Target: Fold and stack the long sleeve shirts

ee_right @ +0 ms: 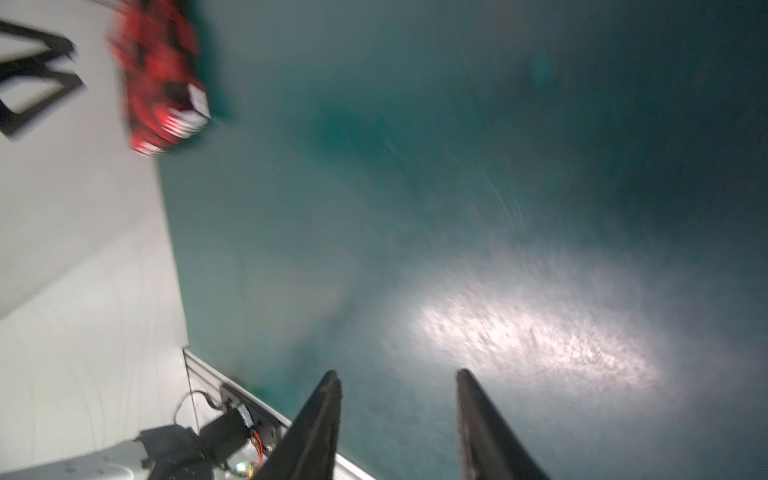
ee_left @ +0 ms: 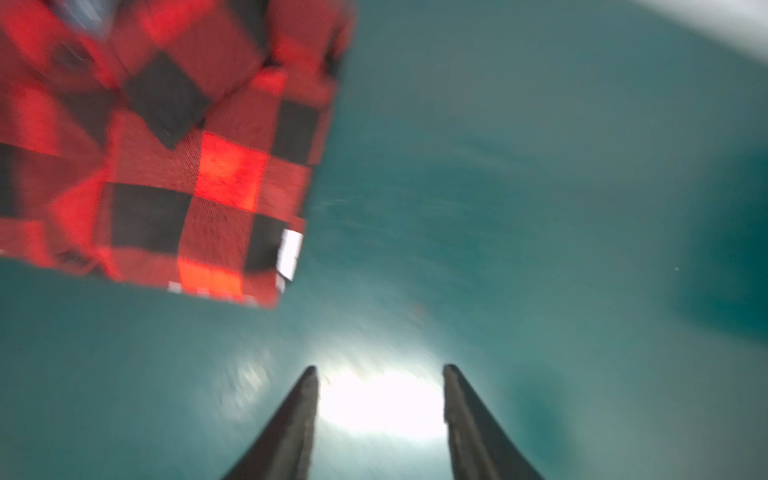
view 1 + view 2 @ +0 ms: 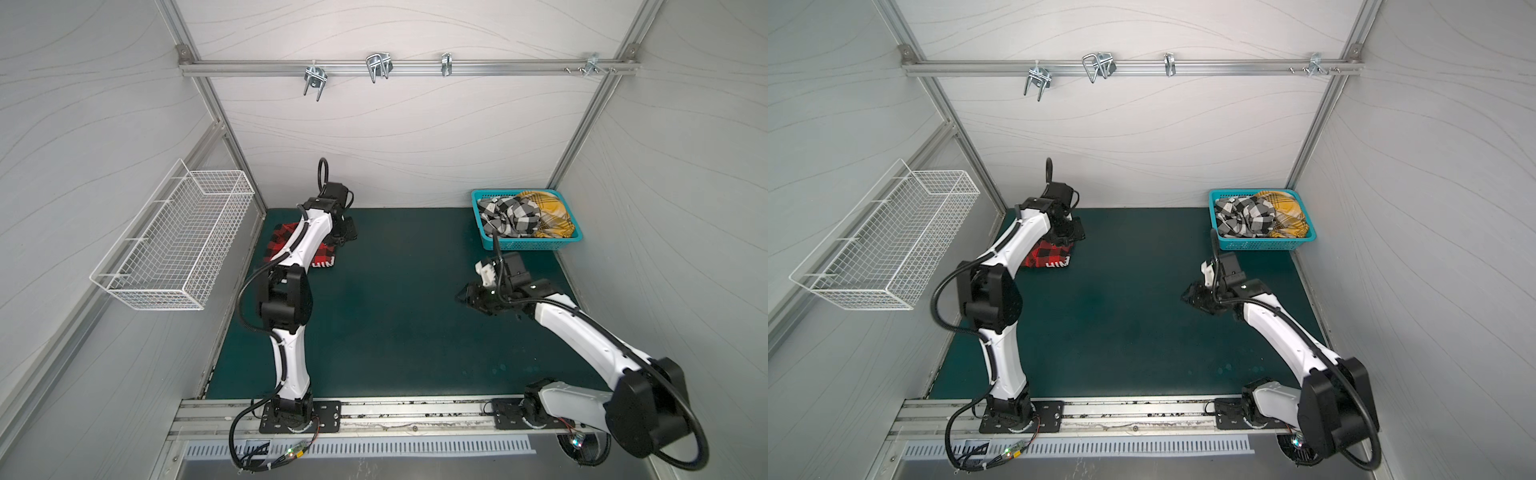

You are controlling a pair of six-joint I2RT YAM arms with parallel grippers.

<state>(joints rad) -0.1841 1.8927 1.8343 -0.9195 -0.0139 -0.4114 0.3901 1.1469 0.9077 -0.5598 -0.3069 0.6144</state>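
Green mat (image 3: pixel 395 332): basket (image 3: pixel 528 246) holds black-and-white shirt (image 3: pixel 511 218), yellow shirt (image 3: pixel 555 216); left gripper (image 2: pixel 378 368), right gripper (image 1: pixel 397 372) gape empty.

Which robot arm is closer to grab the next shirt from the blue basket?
The right one. The right gripper hangs open and empty over the mat, near the basket holding the black-and-white shirt and yellow shirt. The left gripper is far across the mat beside the folded red shirt.

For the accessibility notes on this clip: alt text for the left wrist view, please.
A folded red-and-black plaid shirt lies on the dark green mat, slightly blurred. The left gripper, open and empty, points at a bright glare on the mat beside the shirt.
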